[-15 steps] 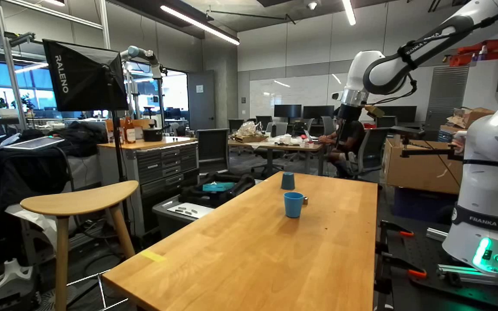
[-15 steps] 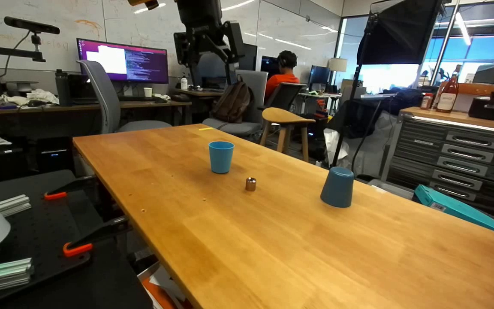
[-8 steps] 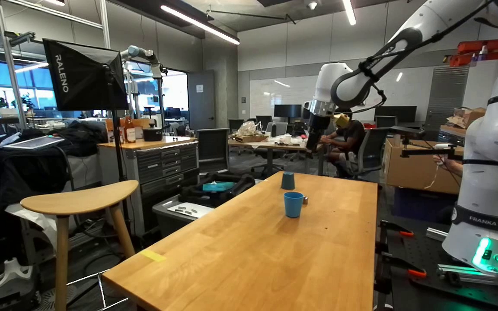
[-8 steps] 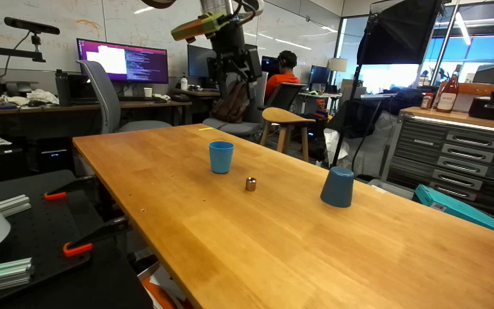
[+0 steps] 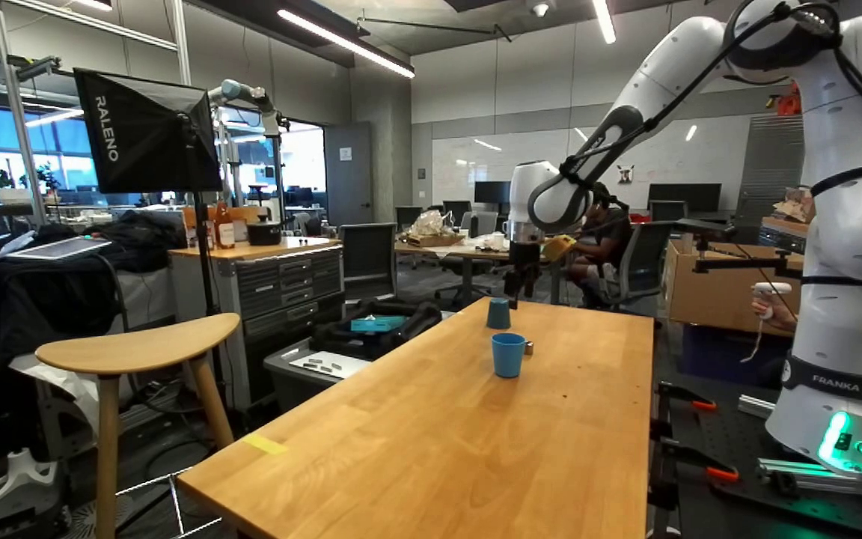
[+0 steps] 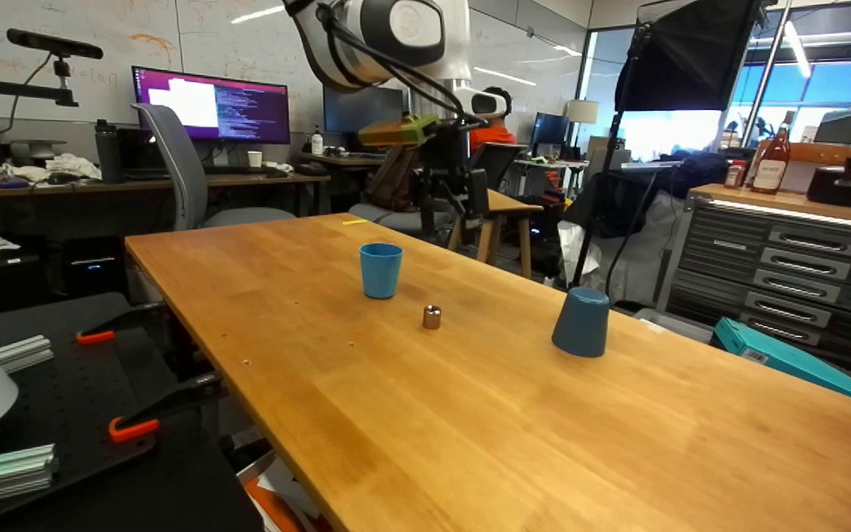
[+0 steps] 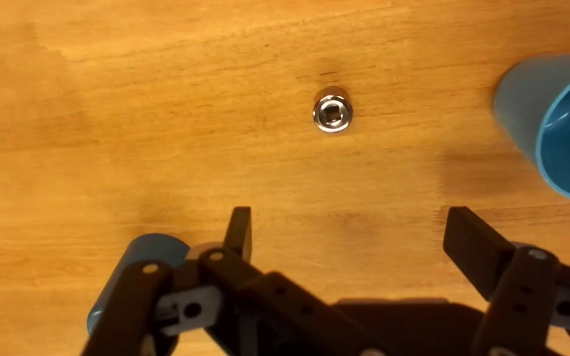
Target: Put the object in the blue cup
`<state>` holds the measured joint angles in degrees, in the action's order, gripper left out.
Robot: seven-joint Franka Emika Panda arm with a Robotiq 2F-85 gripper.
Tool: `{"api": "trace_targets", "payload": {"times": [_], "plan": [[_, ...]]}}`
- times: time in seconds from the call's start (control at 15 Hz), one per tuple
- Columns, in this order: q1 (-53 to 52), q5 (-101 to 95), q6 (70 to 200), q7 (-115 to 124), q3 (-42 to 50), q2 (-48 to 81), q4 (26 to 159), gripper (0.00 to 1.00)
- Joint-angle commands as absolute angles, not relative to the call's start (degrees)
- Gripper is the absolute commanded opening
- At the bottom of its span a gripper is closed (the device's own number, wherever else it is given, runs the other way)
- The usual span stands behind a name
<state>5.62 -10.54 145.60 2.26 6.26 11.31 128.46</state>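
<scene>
The wooden table (image 6: 544, 443) carries an upright blue cup (image 6: 381, 271), a small metal socket (image 6: 432, 318) near it and outside it, and, well apart, a darker cup (image 6: 582, 323) standing upside down. In the surrounding room are a tool chest (image 6: 780, 273), a wooden stool (image 5: 139, 344) and a black softbox (image 5: 147, 135). The gripper (image 7: 352, 227) hangs above the table, fingers (image 7: 478, 252) spread wide. Against half a second earlier, it sits lower in both exterior views; cups and socket are unmoved.

Two blue cups (image 6: 380, 273) (image 6: 583, 325), one metal socket (image 7: 332, 116), two fingers (image 7: 478, 252), one wooden stool (image 5: 139, 343).
</scene>
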Motion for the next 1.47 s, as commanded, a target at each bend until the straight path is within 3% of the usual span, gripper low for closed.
{"api": "trace_targets", "payload": {"times": [0.0, 0.8, 0.87, 0.93, 1.4], "plan": [[5.3, -10.1, 147.1, 4.5, 7.0, 19.0, 123.0, 1.0], [4.9, -7.7, 146.6, 5.4, 7.3, 28.0, 121.5, 1.0], [4.9, -7.5, 147.0, 5.6, 7.2, 28.2, 121.7, 0.75], [4.9, -7.4, 146.9, 5.7, 7.2, 28.5, 121.7, 0.73], [5.4, -2.1, 144.1, 6.4, 5.9, 27.0, 122.3, 0.2]]}}
